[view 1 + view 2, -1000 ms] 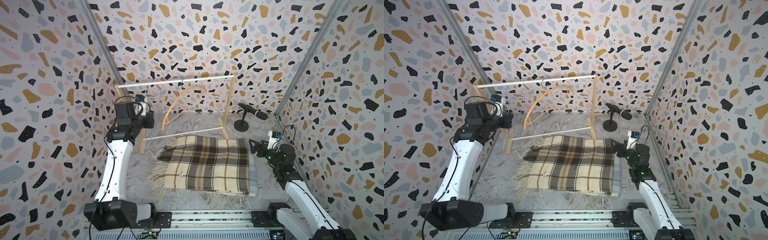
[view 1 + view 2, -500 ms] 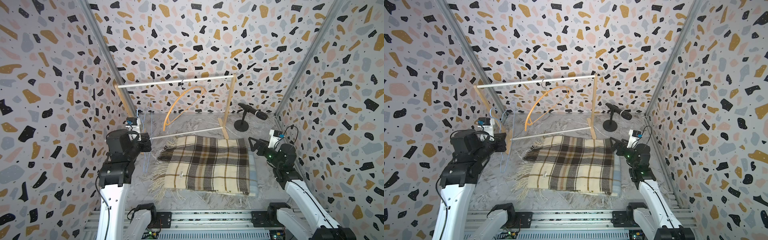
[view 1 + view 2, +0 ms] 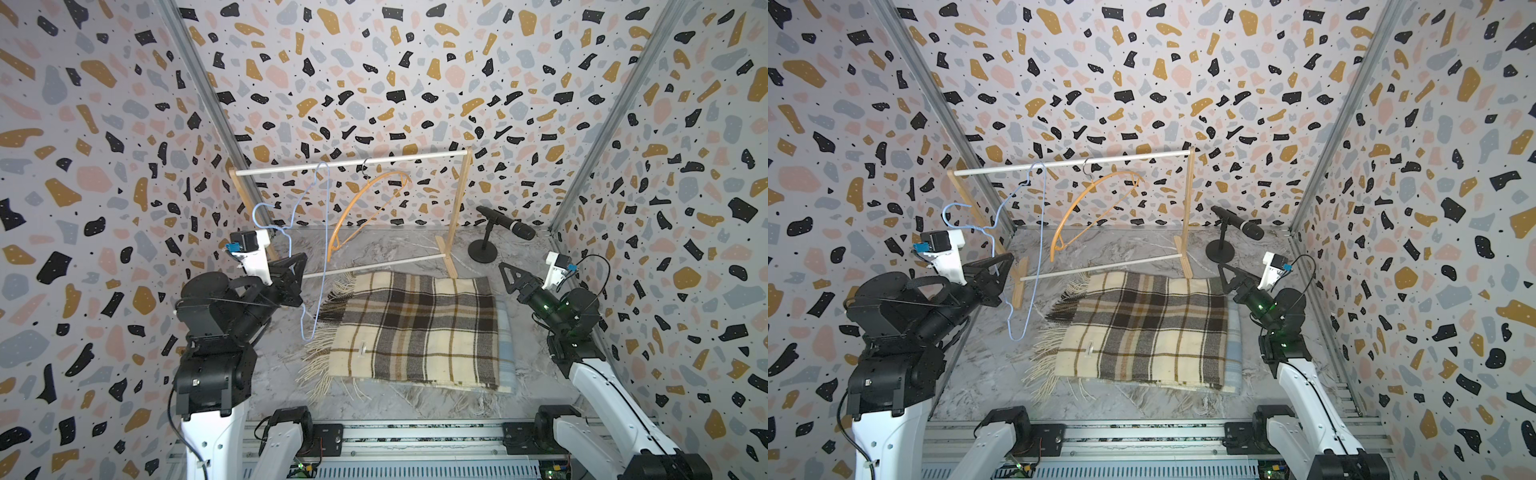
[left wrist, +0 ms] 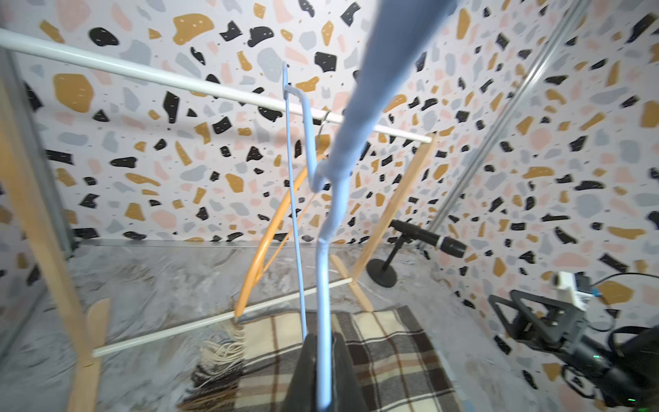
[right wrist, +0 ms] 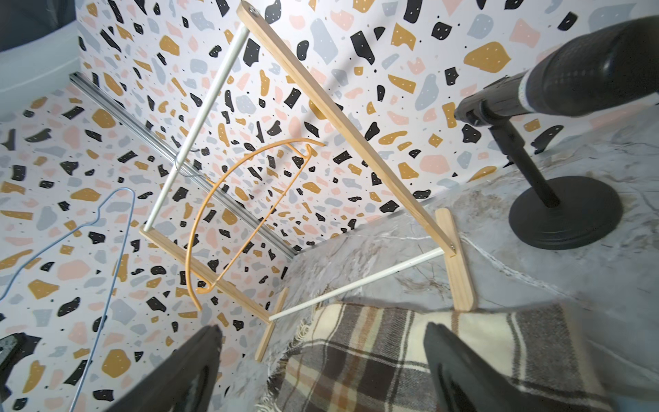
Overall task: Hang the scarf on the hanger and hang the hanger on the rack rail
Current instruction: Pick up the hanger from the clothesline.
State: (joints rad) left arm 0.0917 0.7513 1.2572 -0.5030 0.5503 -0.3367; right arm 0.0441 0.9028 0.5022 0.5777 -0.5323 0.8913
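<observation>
We see the left tool (image 4: 318, 372) shut tight on the thin wire of a pale blue hanger (image 4: 356, 121), gripping it just below the twisted neck, and it stands raised above the left edge of the bench (image 3: 266, 374). The hanger's hook curls up beside the wrist camera. One corner of its frame reaches rail height and the other dangles low, just beside the fringe of the scarf (image 3: 415, 328). We cannot tell whether that upper corner touches the rail. The scarf, a cream and brown plaid, lies folded flat in the middle of the bench, its fringe toward the left edge and its far edge just in front of the lower bar of the wooden rack (image 3: 353, 161). The rack stands along the far edge, and an orange hanger (image 4: 265, 246) hangs tilted from its white top rail. The right tool (image 5: 322, 330) sits by the right edge, near the scarf's far right corner, with its jaws spread wide and nothing between them. A black microphone (image 3: 505, 222) on a round stand occupies the far right corner.
</observation>
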